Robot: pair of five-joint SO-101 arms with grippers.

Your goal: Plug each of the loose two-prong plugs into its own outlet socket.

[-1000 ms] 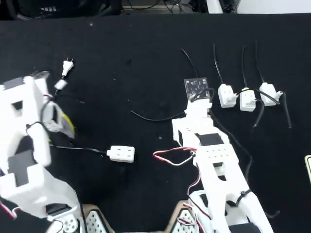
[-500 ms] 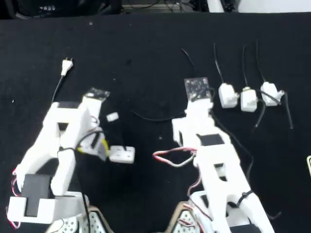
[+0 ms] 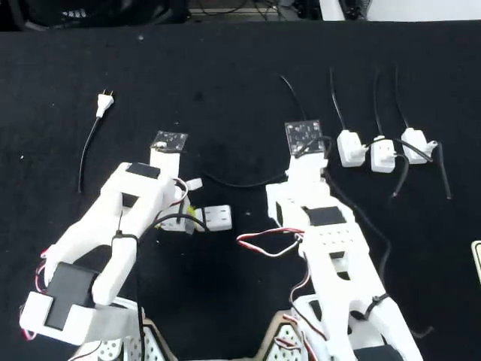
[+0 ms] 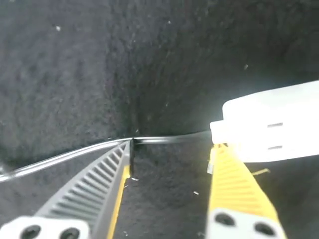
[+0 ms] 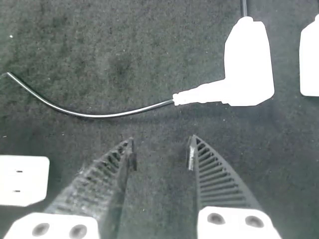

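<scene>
A white loose outlet socket (image 3: 219,218) lies on the black table (image 3: 225,68) near the middle. My left gripper (image 4: 172,152) stands open just beside it. One yellow finger (image 4: 230,172) touches the socket's (image 4: 271,124) end, and the other finger meets the socket's black cable (image 4: 70,155). A loose two-prong plug (image 3: 103,101) lies at the far left with its black cord. My right gripper (image 5: 161,149) hangs open above bare cloth, short of a white socket with a plug in it (image 5: 247,62).
Three white sockets (image 3: 382,153) with plugs and cords sit in a row at the right. A thin black cable (image 5: 99,112) curves across the cloth between the arms. The far edge of the table is open cloth.
My left arm has swung from the far left edge to the middle, and its gripper now stands at the loose socket. The socket has shifted right and away. The right arm has kept still.
</scene>
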